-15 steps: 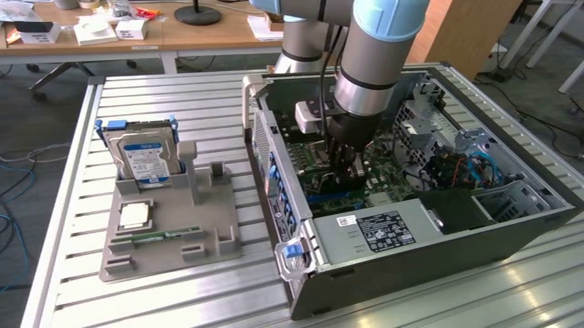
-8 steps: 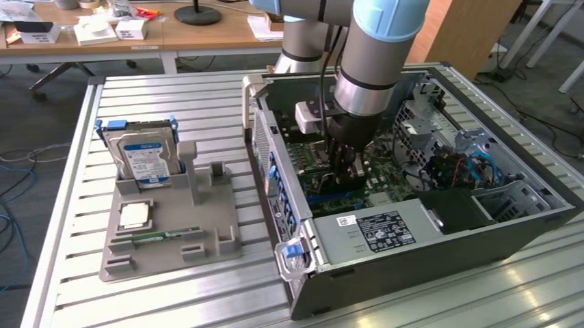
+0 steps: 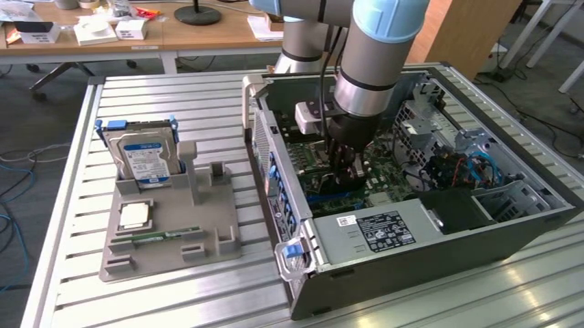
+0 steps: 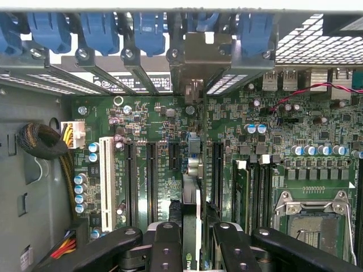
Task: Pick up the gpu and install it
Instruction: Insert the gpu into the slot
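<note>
Gripper [image 4: 191,249] jaws clamped on gpu [image 4: 191,187], card held edge-on above motherboard [image 4: 147,119] slot inside open PC case [image 3: 456,246]; hard drive [image 3: 144,156] in holder on table [image 3: 182,294].

Gpu [image 4: 191,187] edge-on, upright, over green motherboard slots inside case.

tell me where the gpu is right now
The gpu stands edge-on between the gripper fingers, above the motherboard slots inside the open computer case, toward the exterior view's right.
</note>
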Tool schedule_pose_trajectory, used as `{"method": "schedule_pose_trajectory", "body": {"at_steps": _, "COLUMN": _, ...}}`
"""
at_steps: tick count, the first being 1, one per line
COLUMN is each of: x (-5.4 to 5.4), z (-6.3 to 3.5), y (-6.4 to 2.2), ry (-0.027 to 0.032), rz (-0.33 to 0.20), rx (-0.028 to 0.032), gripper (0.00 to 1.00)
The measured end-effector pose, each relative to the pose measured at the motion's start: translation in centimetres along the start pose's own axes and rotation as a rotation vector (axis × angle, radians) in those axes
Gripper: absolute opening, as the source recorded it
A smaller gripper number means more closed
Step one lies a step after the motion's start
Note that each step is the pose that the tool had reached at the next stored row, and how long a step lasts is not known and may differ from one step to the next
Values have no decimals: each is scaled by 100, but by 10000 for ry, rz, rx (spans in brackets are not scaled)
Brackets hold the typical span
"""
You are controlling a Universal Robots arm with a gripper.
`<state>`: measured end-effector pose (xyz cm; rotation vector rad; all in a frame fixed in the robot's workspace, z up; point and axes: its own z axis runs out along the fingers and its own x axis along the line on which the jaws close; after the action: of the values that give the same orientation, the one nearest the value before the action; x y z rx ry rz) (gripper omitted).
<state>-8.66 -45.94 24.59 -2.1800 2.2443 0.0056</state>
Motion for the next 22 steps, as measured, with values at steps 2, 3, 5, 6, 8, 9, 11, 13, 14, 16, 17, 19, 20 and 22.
{"method": "schedule_pose_trajectory", "body": {"at_steps": 2, "x": 0, "z": 0, "y": 0, "ry": 1, "rz": 0, "rx": 0, "gripper": 26}}
{"method": "schedule_pose_trajectory", "body": {"at_steps": 3, "x": 0, "z": 0, "y": 0, "ry": 1, "rz": 0, "rx": 0, "gripper": 26}}
{"method": "schedule_pose_trajectory", "body": {"at_steps": 5, "x": 0, "z": 9, "y": 0, "ry": -2, "rz": 0, "rx": 1, "gripper": 26}}
{"method": "schedule_pose_trajectory", "body": {"at_steps": 6, "x": 0, "z": 12, "y": 0, "ry": 0, "rz": 0, "rx": 0, "gripper": 26}}
{"method": "schedule_pose_trajectory", "body": {"at_steps": 8, "x": 1, "z": 12, "y": 0, "ry": 3, "rz": 0, "rx": 0, "gripper": 26}}
{"method": "schedule_pose_trajectory", "body": {"at_steps": 9, "x": 1, "z": 12, "y": 0, "ry": 3, "rz": 0, "rx": -1, "gripper": 26}}
{"method": "schedule_pose_trajectory", "body": {"at_steps": 11, "x": 0, "z": 23, "y": 0, "ry": -3, "rz": 0, "rx": 2, "gripper": 26}}
{"method": "schedule_pose_trajectory", "body": {"at_steps": 13, "x": 1, "z": 28, "y": 0, "ry": 2, "rz": 0, "rx": 0, "gripper": 26}}
{"method": "schedule_pose_trajectory", "body": {"at_steps": 14, "x": 1, "z": 27, "y": 0, "ry": 3, "rz": 0, "rx": -1, "gripper": 26}}
{"method": "schedule_pose_trajectory", "body": {"at_steps": 16, "x": 1, "z": 33, "y": 0, "ry": 2, "rz": 0, "rx": 0, "gripper": 26}}
{"method": "schedule_pose_trajectory", "body": {"at_steps": 17, "x": 1, "z": 36, "y": 0, "ry": 5, "rz": 0, "rx": -1, "gripper": 26}}
{"method": "schedule_pose_trajectory", "body": {"at_steps": 19, "x": 1, "z": 37, "y": 0, "ry": 5, "rz": -1, "rx": -3, "gripper": 26}}
{"method": "schedule_pose_trajectory", "body": {"at_steps": 20, "x": 1, "z": 39, "y": 0, "ry": 3, "rz": 0, "rx": -1, "gripper": 26}}
{"method": "schedule_pose_trajectory", "body": {"at_steps": 22, "x": 1, "z": 40, "y": 1, "ry": 1, "rz": 0, "rx": -1, "gripper": 26}}
